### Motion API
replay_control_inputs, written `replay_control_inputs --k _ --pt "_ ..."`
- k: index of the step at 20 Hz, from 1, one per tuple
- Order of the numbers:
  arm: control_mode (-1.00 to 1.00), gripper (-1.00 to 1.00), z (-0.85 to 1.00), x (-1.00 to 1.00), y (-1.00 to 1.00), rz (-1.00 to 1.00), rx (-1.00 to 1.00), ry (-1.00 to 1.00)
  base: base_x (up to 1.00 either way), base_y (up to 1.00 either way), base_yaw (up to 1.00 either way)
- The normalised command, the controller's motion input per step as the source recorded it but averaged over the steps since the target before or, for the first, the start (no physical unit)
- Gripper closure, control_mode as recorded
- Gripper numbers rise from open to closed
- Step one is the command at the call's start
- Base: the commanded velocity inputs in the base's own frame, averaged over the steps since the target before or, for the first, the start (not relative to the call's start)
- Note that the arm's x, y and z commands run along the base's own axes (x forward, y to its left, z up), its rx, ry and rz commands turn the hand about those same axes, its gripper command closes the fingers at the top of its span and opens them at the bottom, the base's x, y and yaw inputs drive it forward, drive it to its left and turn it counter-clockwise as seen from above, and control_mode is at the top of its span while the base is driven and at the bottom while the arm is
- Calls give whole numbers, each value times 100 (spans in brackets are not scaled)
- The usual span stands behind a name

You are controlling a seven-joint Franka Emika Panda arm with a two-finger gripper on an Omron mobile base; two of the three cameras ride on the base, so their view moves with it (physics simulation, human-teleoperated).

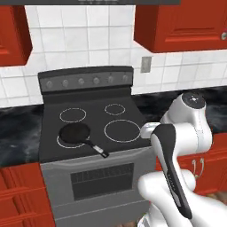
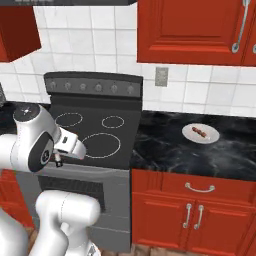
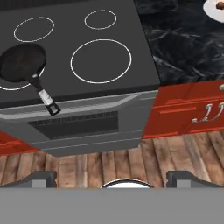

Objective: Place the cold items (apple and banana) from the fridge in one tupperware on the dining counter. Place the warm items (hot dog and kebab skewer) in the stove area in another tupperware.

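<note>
A kebab skewer (image 2: pixel 200 132) lies on a small white plate (image 2: pixel 210 135) on the black marble counter to the right of the stove. The plate's edge (image 3: pixel 213 13) shows at the top right corner of the hand view. My gripper (image 3: pixel 111 178) hangs in front of the stove's front edge, well left of the plate and above the floor. It is open, with its two fingertips (image 3: pixel 40 177) far apart and nothing between them. In the right base view the hand (image 2: pixel 66 144) sits at the stove's near left corner.
A black frying pan (image 1: pixel 74 133) rests on the front left burner of the stove (image 1: pixel 119 111), its handle (image 3: pixel 43 96) pointing toward me. Red cabinets (image 2: pixel 195 210) stand under the counter (image 2: pixel 165 150) and hang above it. Wooden floor (image 3: pixel 175 153) lies below.
</note>
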Motion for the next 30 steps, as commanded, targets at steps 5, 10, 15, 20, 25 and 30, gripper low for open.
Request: replay_control_inputs --k 5,10,15,20,25,30 --pt "100 -100 0 0 0 0 0 0 55 -100 15" --pt "100 -100 0 0 0 0 0 0 25 -95 3" --pt "100 -100 0 0 0 0 0 0 25 -75 0" --pt "100 -100 0 0 0 0 0 0 58 -54 0" --pt "100 -100 0 0 0 0 0 0 73 -39 0" --pt "-100 -100 -3 96 -6 13 5 0 0 0 0"
